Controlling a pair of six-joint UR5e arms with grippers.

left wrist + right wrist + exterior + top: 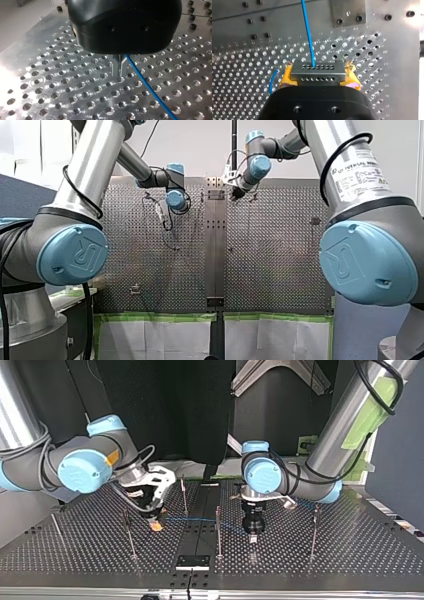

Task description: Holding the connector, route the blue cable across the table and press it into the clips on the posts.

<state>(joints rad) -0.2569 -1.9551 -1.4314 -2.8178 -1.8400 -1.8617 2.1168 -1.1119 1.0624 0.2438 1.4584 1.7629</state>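
Clamping connector point(317, 74) btwn yellow pads point(285, 76), R gripper point(318, 70) has blue cable point(308, 37) leading ahead. L gripper point(120, 72) sits beside cable; can't tell its grip.

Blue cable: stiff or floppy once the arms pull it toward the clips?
Likely floppy: the blue cable is thin, and a slack bit curls into a loop beside the connector. Under tension it probably holds straight, as its run in the left wrist view suggests. Being so thin, it is probably light.
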